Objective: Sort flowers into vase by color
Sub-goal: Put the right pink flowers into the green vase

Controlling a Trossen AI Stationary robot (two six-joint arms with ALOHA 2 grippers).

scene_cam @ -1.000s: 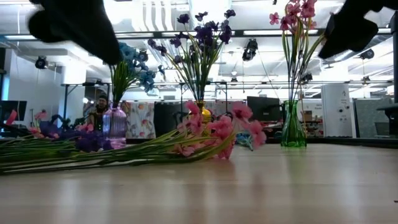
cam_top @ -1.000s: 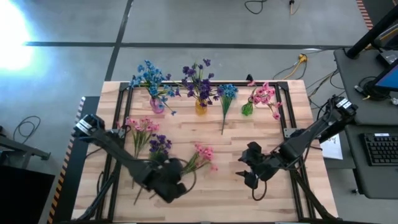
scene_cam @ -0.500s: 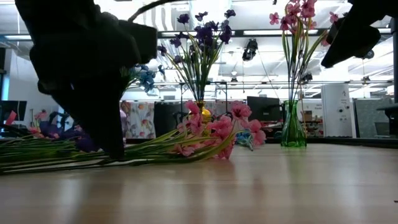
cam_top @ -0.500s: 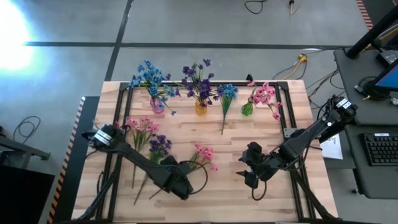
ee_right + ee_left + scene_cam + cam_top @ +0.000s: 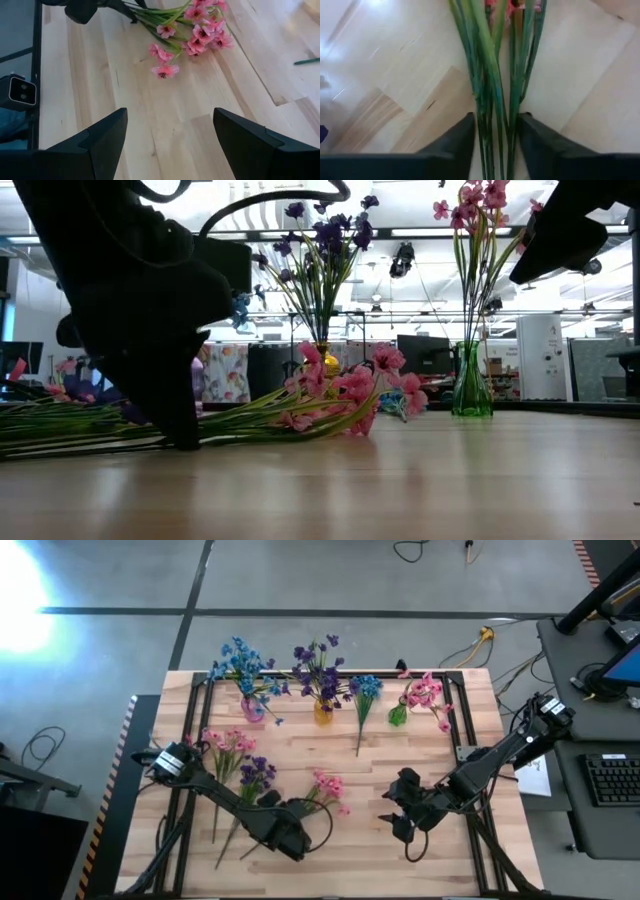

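A pink flower sprig (image 5: 328, 787) lies on the wooden table, blossoms toward the far right, green stems toward the near left. My left gripper (image 5: 290, 836) is down at the table on those stems (image 5: 495, 100), and its dark body fills the left of the low view (image 5: 180, 430). Farther right, my right gripper (image 5: 400, 816) hangs open above the table, its fingers (image 5: 100, 140) empty, with the pink blossoms (image 5: 195, 30) ahead of it. At the back stand three vases: blue flowers (image 5: 240, 665), purple flowers (image 5: 320, 665), pink flowers (image 5: 425, 690). My left gripper has the pink sprig's bundle of green stems (image 5: 492, 135) between its two fingers (image 5: 462, 137), which stand against the bundle's two sides. It comes from above, slanting steeply down, at the stem part away from the blossoms. The sprig lies flat on the table.
On the table's left lie another pink sprig (image 5: 228, 745) and a purple sprig (image 5: 256, 775), stems toward the near edge. A blue sprig (image 5: 363, 700) lies between the yellow vase (image 5: 323, 713) and the green vase (image 5: 398, 716). A black frame (image 5: 470, 755) runs round the tabletop.
My left gripper has come down from well above the table onto the pink sprig's stems, shifting a little toward the table's right and tipping steeper. In the last half second it has stayed there. The sprig has not moved.
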